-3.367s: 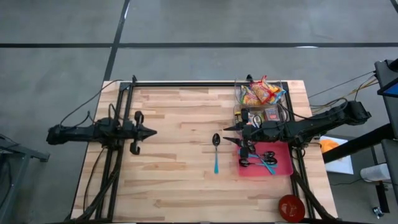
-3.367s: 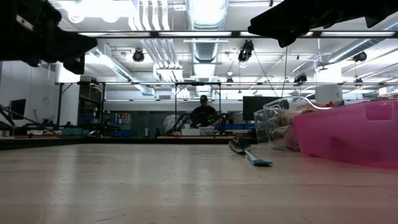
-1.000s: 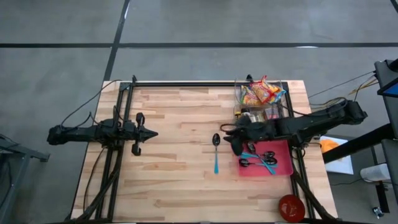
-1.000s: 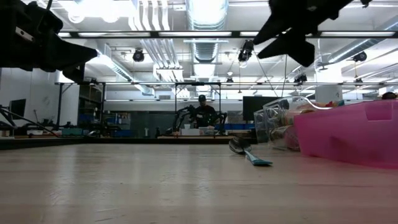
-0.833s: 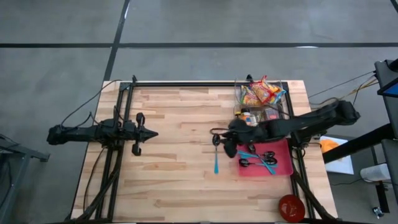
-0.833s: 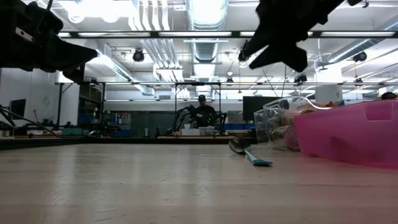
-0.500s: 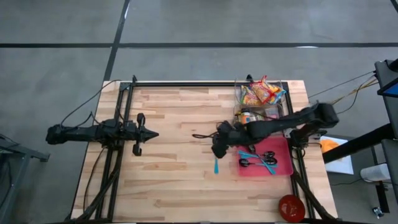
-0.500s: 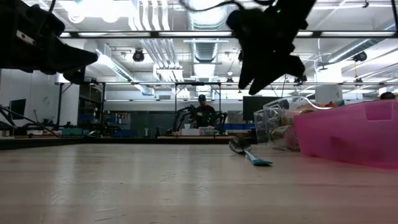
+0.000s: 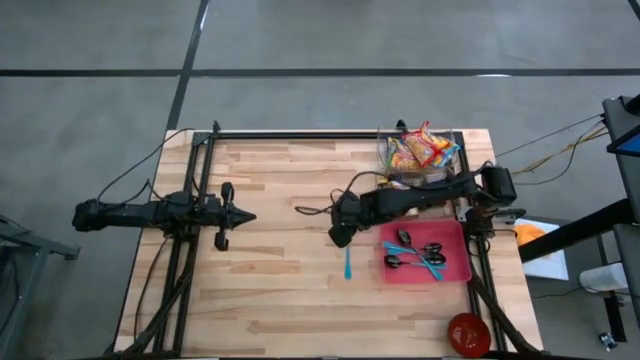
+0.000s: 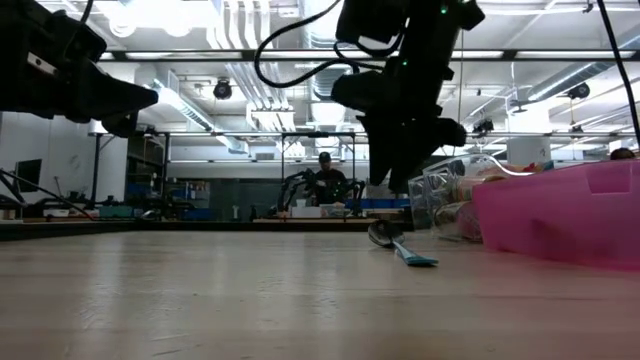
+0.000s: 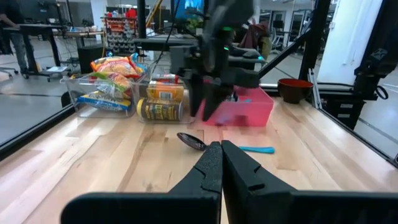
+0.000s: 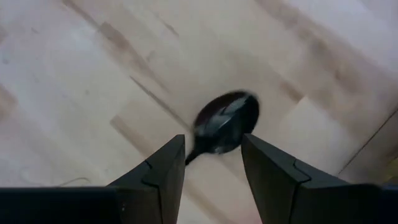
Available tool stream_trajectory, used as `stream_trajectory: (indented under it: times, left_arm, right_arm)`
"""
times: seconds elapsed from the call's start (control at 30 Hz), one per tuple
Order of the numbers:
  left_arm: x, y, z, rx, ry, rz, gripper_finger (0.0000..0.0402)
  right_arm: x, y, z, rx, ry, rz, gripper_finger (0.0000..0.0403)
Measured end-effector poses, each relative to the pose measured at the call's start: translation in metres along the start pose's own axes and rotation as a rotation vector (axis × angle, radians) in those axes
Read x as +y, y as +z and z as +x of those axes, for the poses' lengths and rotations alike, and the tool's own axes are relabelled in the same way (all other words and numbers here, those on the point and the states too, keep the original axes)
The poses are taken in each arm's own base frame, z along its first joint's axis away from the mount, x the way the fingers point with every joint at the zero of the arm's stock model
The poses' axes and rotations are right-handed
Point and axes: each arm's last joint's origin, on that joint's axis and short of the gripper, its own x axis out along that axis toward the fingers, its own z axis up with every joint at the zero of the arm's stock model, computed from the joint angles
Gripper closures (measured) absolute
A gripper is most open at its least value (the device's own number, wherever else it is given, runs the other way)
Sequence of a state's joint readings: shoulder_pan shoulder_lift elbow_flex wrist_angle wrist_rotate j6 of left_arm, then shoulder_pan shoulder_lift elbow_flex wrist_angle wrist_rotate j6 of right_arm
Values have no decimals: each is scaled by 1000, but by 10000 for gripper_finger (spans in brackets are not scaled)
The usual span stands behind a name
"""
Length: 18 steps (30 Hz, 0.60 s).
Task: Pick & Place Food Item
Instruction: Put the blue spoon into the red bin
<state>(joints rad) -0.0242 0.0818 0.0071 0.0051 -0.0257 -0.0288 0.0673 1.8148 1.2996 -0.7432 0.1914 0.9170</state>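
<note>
high: right hand has swung from the pink tray to over the spoon | low: above spoon | right wrist: fingers parted, empty, spoon bowl between | left wrist: left hand closed, spoon beyond

We've got the black-bowled spoon with the slim teal plastic handle lying flat on the pale wooden table, alone near the middle. Its bowl faces up – glossy, dark, oval – and its handle points toward the table's near edge. From table height we see the bowl tipped slightly up and the handle flat on the wood.

Over at the far right corner we spot the bright orange-and-yellow snack bags, crumpled and heaped in a clear plastic bin. Beside them a yellow-labelled tin can lies on its side, a second can on top – both well apart from the spoon.
</note>
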Motion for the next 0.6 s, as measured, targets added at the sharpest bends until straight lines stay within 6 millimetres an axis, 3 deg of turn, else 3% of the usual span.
stream_trajectory:
  times: [0.33,0.6]
  left_arm:
    - [0,0,0,1,0,0,401]
    - [0,-1,0,8,1,3,401]
  right_arm:
    - [24,-31,21,-67,-75,197,248]
    - [37,-47,42,-41,-118,242,248]
